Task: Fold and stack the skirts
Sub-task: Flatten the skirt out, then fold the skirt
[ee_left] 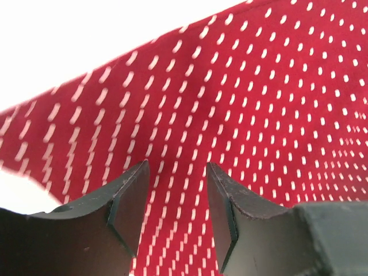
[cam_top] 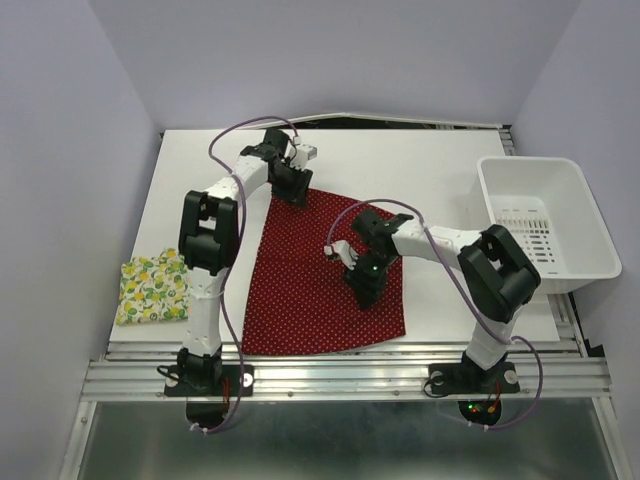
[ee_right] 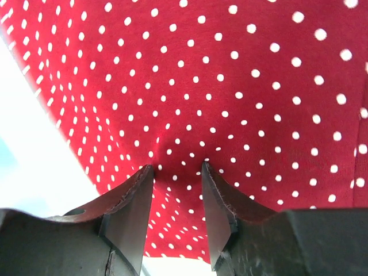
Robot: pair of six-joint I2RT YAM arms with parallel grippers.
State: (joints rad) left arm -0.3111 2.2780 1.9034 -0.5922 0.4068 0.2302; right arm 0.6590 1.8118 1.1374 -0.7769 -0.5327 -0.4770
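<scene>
The dark red polka-dot skirt lies spread flat in the middle of the table, narrow end at the back. My left gripper is open, tips down on that narrow back end; its wrist view shows the jaws apart over the cloth. My right gripper is open on the skirt's right half; its jaws are apart and press into the cloth, which puckers slightly between them. The lemon-print skirt lies folded at the table's front left.
A white plastic bin stands at the right edge of the table. The white table shows bare behind the skirt and on both sides. A metal rail runs along the near edge.
</scene>
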